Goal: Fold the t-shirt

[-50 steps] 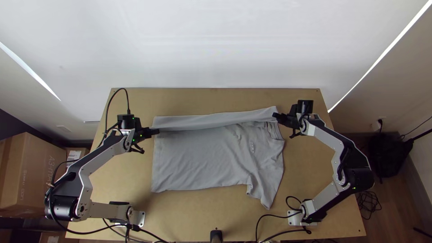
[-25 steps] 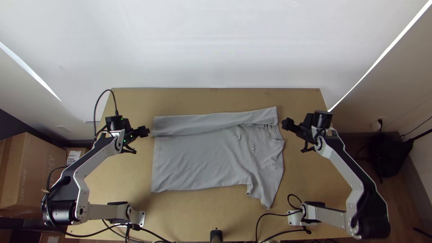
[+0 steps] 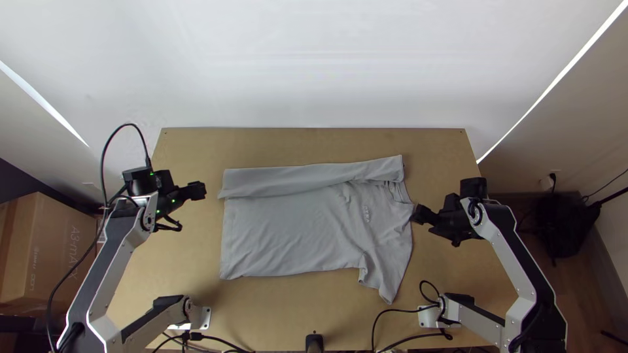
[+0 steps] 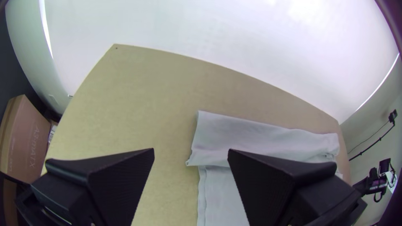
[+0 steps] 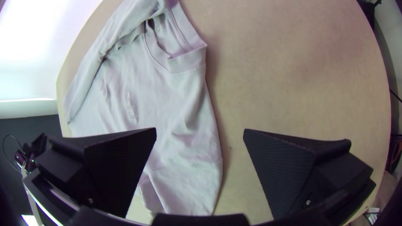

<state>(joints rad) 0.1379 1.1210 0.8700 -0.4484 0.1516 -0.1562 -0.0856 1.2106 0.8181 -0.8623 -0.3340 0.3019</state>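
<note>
A light grey t-shirt (image 3: 294,229) lies on the table with its far long side folded over in a strip (image 3: 307,178); the near sleeve (image 3: 386,281) is spread toward the near edge. My left gripper (image 3: 204,190) is off the hem end, left of the shirt. Beside the collar, at the shirt's right edge, is my right gripper (image 3: 414,216). In the left wrist view the left gripper (image 4: 190,152) stands open, nothing between its fingers, with the shirt (image 4: 259,138) beyond. The right gripper (image 5: 200,129) is also open, above the shirt's edge (image 5: 184,146) in the right wrist view.
The wooden table (image 3: 314,144) has bare surface along its far edge and on both sides of the shirt. Cables (image 3: 392,330) lie at the near edge near the right base. A cardboard box (image 3: 46,255) stands off the left side.
Both grippers have come away from the folded strip: the left outward to the left, the right outward and then nearer along the collar side. The strip's hem end has dropped onto the shirt.
</note>
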